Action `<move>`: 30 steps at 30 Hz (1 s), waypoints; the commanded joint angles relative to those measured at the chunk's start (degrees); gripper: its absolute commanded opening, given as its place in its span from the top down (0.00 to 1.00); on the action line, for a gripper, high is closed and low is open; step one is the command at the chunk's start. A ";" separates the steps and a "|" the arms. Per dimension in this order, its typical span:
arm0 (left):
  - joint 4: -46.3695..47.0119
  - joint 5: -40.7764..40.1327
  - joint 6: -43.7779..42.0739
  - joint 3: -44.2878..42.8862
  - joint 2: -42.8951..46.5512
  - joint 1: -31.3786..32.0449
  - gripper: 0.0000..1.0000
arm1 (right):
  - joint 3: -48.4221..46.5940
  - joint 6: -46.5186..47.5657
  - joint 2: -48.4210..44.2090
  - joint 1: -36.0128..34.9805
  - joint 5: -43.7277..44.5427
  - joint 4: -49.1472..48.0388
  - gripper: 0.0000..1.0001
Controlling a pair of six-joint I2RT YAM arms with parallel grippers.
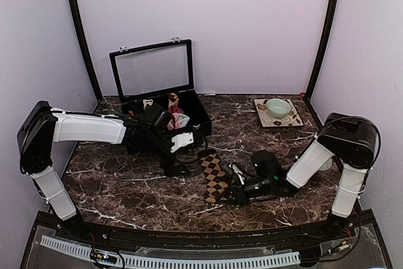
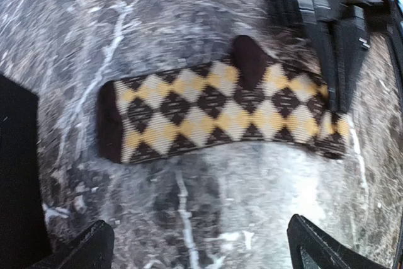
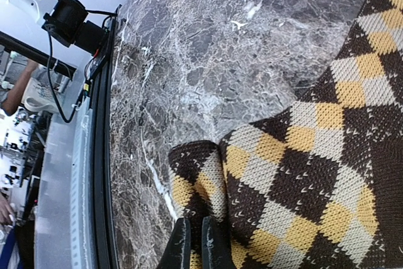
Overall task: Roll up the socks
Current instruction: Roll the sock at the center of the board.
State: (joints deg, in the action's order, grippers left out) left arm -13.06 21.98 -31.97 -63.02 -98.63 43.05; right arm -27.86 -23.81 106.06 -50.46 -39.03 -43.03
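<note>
Pinching check sock [image 3: 302,174] end, R jaws clamped | L jaws apart, above it

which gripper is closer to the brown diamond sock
Right. The right gripper is shut on one end of the brown diamond sock; the left gripper hangs open above it, not touching.

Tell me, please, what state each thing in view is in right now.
brown sock: lying flat on the table, unrolled.
case: lid open, standing upright.
pink sock: bunched in the case, unrolled.
left end effector: open, holding nothing, above the brown sock.
right end effector: shut on one end of the brown sock.
bowl: upright on a patterned tile.
</note>
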 commanded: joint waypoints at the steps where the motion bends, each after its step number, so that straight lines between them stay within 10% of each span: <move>1: -2.35 2.17 -3.89 -1.76 0.64 2.63 0.01 | 1.27 -3.75 5.56 2.32 2.75 14.12 1.00; 6: -2.91 5.09 -7.50 -0.29 -0.03 8.27 0.03 | -1.36 -6.66 8.27 3.20 1.69 17.16 1.00; 13: -7.31 5.96 -9.95 -5.17 -7.13 13.03 0.41 | -4.13 -8.32 9.78 3.42 2.77 22.60 1.00; 26: -4.52 3.87 -10.91 -6.75 -12.74 13.86 0.61 | -2.88 -10.50 10.63 3.44 2.21 18.87 1.00; 30: -6.23 3.59 -11.63 -8.00 -14.39 13.91 0.89 | -2.64 -10.81 10.51 3.50 2.01 17.67 1.00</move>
State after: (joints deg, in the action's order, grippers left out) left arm -16.84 25.85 -42.41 -68.99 -111.87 56.77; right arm -34.00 -35.11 110.02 -47.20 -45.19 -36.75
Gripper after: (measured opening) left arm 0.233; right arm 0.028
